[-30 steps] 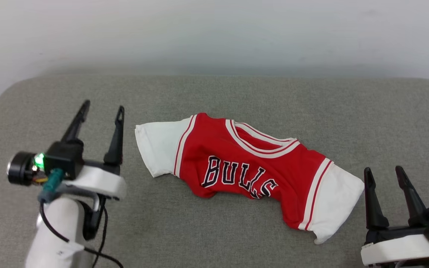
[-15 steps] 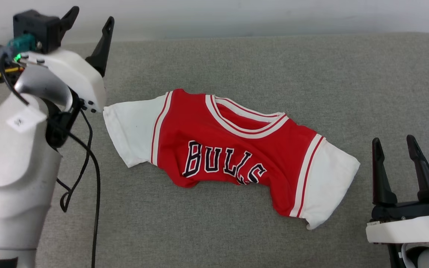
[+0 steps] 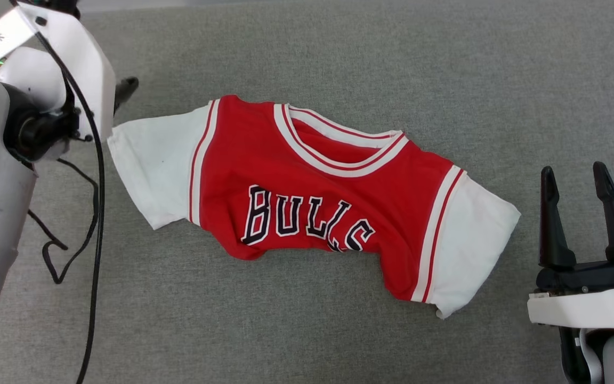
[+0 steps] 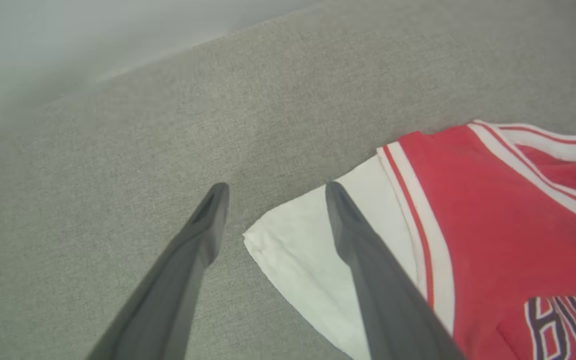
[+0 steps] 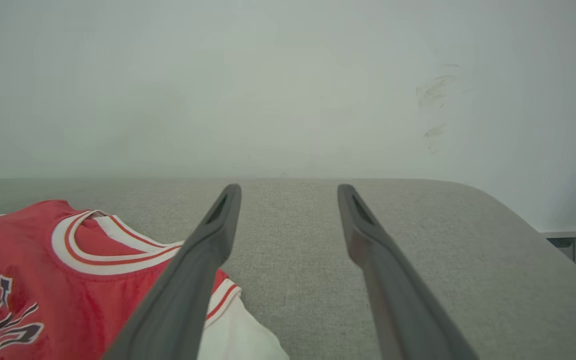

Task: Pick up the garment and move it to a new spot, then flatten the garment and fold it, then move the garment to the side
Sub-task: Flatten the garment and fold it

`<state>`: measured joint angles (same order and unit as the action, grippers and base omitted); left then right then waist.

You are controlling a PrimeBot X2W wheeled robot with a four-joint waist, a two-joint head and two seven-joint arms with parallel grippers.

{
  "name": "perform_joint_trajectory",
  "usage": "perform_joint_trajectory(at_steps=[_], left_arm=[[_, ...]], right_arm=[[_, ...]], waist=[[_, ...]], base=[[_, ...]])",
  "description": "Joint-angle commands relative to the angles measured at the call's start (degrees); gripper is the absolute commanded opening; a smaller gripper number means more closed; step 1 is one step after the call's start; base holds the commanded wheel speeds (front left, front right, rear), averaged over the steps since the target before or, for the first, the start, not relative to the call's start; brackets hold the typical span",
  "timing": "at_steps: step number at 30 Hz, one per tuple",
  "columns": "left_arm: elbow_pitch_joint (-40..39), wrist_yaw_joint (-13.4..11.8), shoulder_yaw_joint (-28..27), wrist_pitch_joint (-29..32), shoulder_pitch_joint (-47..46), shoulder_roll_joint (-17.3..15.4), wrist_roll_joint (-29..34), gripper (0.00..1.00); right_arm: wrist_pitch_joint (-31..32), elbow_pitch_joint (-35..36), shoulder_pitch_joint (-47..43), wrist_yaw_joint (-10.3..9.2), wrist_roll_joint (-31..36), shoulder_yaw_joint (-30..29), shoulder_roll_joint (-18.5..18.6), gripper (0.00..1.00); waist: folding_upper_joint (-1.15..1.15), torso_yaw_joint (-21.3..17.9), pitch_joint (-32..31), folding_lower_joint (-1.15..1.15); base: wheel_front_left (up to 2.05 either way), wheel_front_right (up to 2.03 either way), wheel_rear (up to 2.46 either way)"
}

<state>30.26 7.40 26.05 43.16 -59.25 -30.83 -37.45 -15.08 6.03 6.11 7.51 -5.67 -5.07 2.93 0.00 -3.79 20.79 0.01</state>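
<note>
Jaws are gaping empty on both arms, the left pair hovering at the left sleeve [image 4: 298, 250] of the shirt [image 3: 312, 186], likely starting the pickup and needing to clamp cloth.

Open grey surface [image 3: 339, 48] rings the garment [image 3: 307, 176]; a loose cable [image 3: 97, 202] perhaps crowds one sleeve.

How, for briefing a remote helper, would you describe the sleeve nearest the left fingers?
A grey cushion bears a red jersey, lettering up. The sleeve is the white one at its left end, near the left fingers; the other sleeve lies nearer the robot, by the right fingers.
</note>
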Motion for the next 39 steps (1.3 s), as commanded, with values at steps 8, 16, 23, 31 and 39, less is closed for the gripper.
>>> perform_joint_trajectory(at_steps=[8, 16, 23, 31, 39], left_arm=[[2.9, 0.0, 4.9, 8.3, -1.3, -4.5, -2.5, 1.00], [6.2, 0.0, 8.6, 9.0, 1.8, -4.9, -3.7, 1.00], [7.4, 0.1, 13.1, 7.7, 6.1, -4.4, -5.8, 0.25], [5.6, 0.0, 13.8, -3.1, 4.6, -5.9, -5.9, 0.00], [2.1, -0.4, 11.0, -14.6, 10.0, -8.9, -8.3, 0.00]], right_arm=[[-0.1, 1.2, 3.3, -0.04, -0.9, 0.5, -0.1, 1.00], [-0.1, 1.5, 4.6, -0.04, -1.2, 0.5, -0.1, 1.00], [-0.1, 1.8, 4.0, -0.04, -0.8, 0.1, -0.1, 1.00], [-0.1, 1.0, 1.5, -0.04, -0.2, 0.1, -0.1, 1.00], [-0.1, -0.2, -1.5, -0.05, 0.1, -0.5, -0.1, 1.00]], waist=[[0.00, -1.8, 5.4, -0.01], [0.00, -2.7, 7.1, -0.01], [0.00, -2.6, 6.5, -0.01], [0.00, 0.0, 1.7, -0.01], [0.00, 3.1, -4.2, -0.01]], base=[[0.00, 0.00, 0.00], [0.00, 0.00, 0.00], [0.00, 0.00, 0.00], [0.00, 0.00, 0.00], [0.00, 0.00, 0.00]])
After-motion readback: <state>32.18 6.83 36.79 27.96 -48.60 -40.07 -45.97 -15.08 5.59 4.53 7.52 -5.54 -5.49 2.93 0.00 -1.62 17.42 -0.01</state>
